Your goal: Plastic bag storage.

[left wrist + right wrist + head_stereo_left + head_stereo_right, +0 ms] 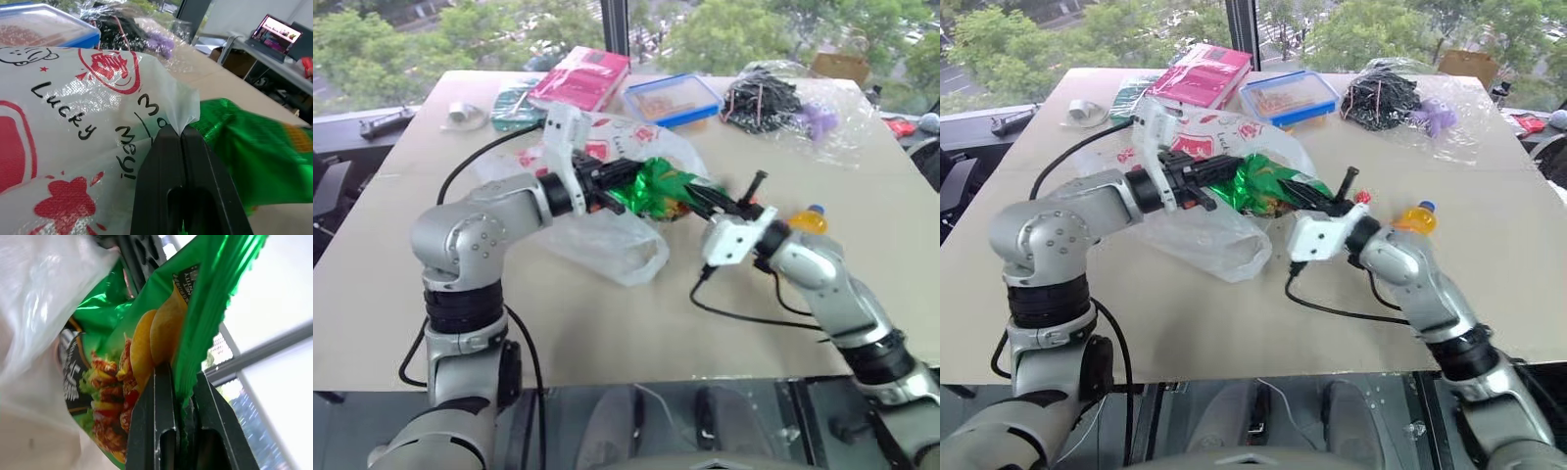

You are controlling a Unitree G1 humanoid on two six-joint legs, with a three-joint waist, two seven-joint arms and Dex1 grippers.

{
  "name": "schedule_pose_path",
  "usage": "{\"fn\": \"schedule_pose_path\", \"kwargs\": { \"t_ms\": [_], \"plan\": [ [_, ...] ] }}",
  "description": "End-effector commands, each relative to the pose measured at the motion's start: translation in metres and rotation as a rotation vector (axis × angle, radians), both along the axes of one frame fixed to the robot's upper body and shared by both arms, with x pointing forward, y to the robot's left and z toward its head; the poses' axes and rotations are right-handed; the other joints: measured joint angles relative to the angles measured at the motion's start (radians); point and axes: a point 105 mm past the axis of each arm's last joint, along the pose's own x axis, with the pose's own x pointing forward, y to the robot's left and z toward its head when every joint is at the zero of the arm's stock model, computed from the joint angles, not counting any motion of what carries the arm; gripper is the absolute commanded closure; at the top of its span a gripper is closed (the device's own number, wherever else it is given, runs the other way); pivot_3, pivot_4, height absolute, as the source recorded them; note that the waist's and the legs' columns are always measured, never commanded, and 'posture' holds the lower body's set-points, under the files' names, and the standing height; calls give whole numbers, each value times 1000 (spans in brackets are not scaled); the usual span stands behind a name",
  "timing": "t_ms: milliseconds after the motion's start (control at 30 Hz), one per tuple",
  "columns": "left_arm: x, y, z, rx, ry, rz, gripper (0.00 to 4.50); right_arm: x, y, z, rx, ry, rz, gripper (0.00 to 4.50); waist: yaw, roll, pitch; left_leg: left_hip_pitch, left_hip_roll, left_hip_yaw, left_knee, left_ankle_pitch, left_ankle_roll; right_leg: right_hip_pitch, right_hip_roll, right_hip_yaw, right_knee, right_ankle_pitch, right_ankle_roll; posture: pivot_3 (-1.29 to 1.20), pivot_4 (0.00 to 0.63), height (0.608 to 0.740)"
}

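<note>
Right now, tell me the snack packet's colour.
Shiny green snack packet, with a crisps picture; clearest in the right wrist view.

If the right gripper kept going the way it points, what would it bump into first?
Probably the left gripper, shut on the translucent white plastic bag. The right gripper holds the shiny green snack packet and aims there, though depth is unclear.

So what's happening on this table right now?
The left gripper is shut on an edge of the plastic bag, holding it up off the table. The right gripper is shut on the green snack packet and holds it at the bag, apparently to put it in. It isn't inside yet.
</note>
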Motion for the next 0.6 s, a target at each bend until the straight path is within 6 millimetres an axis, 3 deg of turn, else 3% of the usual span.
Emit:
{"fn": "schedule_pose_path", "kwargs": {
  "t_ms": [33, 133, 200, 300, 500, 600],
  "plan": [
    [-8, -5, 23, -57, -54, -56, 4500, 6, 11, 7, 121, 90, 23, 4461, -1, 0, 0, 0, 0, 0, 0, 0, 0, 0, 0, 0, 0, 0, 0, 0, 150, 740],
    [-4, 2, 24, -53, -55, -20, 4500, 13, 11, 5, 226, 241, 25, 4461, 3, 0, 0, 0, 0, 0, 0, 0, 0, 0, 0, 0, 0, 0, 0, 0, 150, 740],
    [-3, 7, 25, -53, -56, -1, 4500, 17, 9, 3, 350, 431, 39, 4461, 2, 0, 0, 0, -1, 0, 0, 0, 0, 0, 0, 0, 0, 0, 0, 0, 150, 740],
    [-3, 7, 27, -62, -63, -1, 4500, 12, 15, -3, 406, 649, 126, 4461, 3, 0, 0, 0, 0, -1, 0, 0, 0, 0, 0, 0, 1, 0, 0, 0, 150, 740],
    [-2, 9, 34, -75, -95, 9, 4500, 8, 24, 1, 561, 1073, 249, 4461, -8, 1, 1, 1, 0, 0, 0, 0, 0, 0, 0, 0, 2, 0, 0, 0, 150, 740],
    [-3, 8, 36, -76, -107, -4, 4500, 7, 27, 15, 667, 1230, 344, 4461, -12, 1, 1, 0, 0, 0, 0, 0, 0, 0, 0, 0, 3, 0, 0, 0, 150, 740]
  ]
}}
